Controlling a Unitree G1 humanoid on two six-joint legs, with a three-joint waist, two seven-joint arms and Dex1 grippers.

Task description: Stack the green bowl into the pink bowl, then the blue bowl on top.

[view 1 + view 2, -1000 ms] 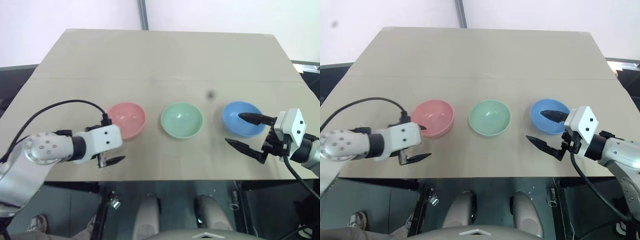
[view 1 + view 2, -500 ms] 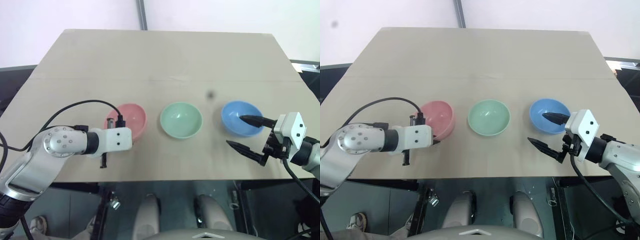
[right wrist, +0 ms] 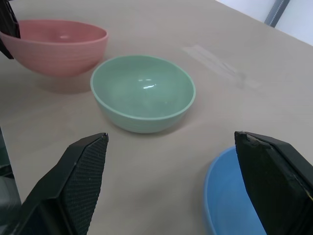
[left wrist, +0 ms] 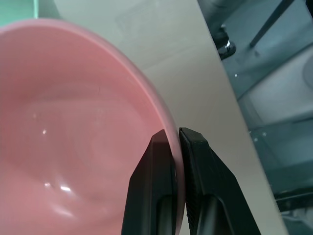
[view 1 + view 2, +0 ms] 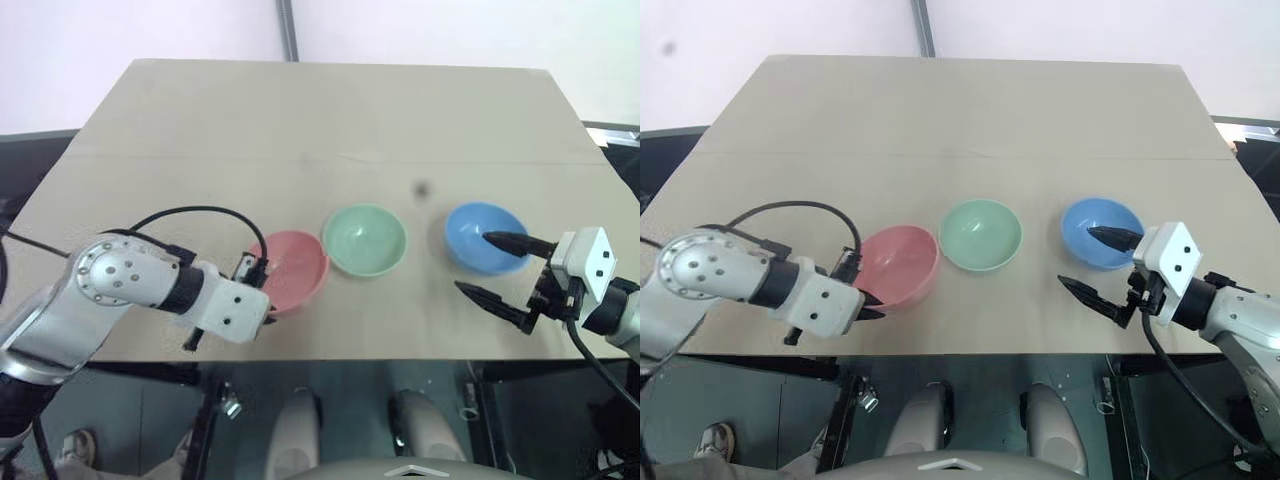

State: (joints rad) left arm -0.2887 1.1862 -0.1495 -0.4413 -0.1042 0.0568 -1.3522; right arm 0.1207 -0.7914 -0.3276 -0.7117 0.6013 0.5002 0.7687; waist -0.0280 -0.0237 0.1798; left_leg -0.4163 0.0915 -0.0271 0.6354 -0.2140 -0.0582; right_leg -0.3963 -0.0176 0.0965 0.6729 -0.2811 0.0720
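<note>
The left gripper (image 4: 177, 142) is clamped on the pink bowl's (image 5: 296, 282) rim; the right gripper (image 5: 495, 268) is held wide beside the blue bowl (image 5: 480, 232).

Three bowls in a row: pink bowl held just above the beige table (image 5: 300, 110), green bowl (image 5: 365, 238) and blue bowl (image 5: 484, 236) on it, pink just beside green. At the left, left gripper (image 5: 262, 300) closed on the near rim of the pink bowl. At the right, right gripper (image 5: 505, 275) spread wide, one finger over the blue bowl, the other in front of it.
</note>
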